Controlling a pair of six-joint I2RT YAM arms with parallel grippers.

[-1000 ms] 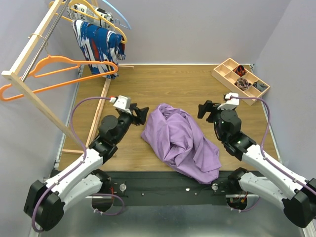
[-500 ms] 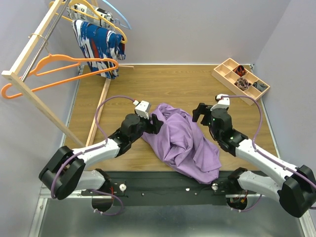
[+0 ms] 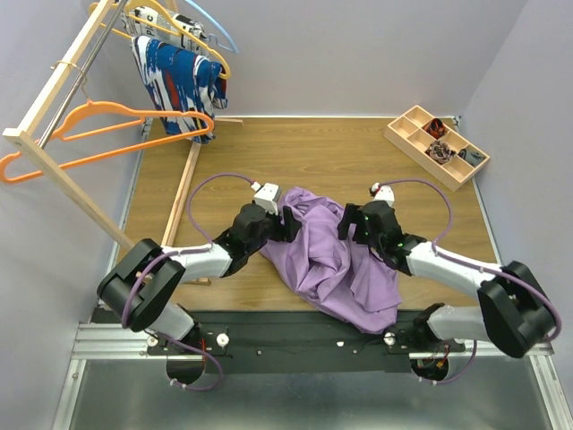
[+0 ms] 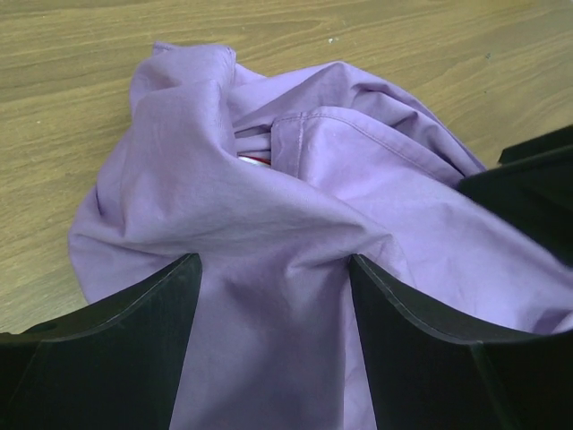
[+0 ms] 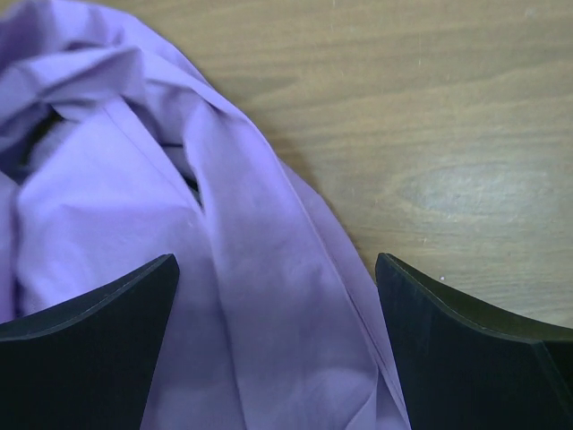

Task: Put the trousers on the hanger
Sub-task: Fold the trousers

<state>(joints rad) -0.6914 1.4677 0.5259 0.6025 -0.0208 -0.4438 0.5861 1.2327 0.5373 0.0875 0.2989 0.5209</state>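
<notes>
Trousers: one pair, trousers heaped mid-desk.
Hangers: three on the far-left rack: orange hanger, yellow hanger, blue hanger.
Pincers: two, left pincer and right pincer, both spread wide over the heap's edges, gripping nothing.

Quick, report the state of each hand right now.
Left hand: open, over the bunched trousers, gripping nothing.
Right hand: open, over the edge of the trousers, holding nothing.
</notes>
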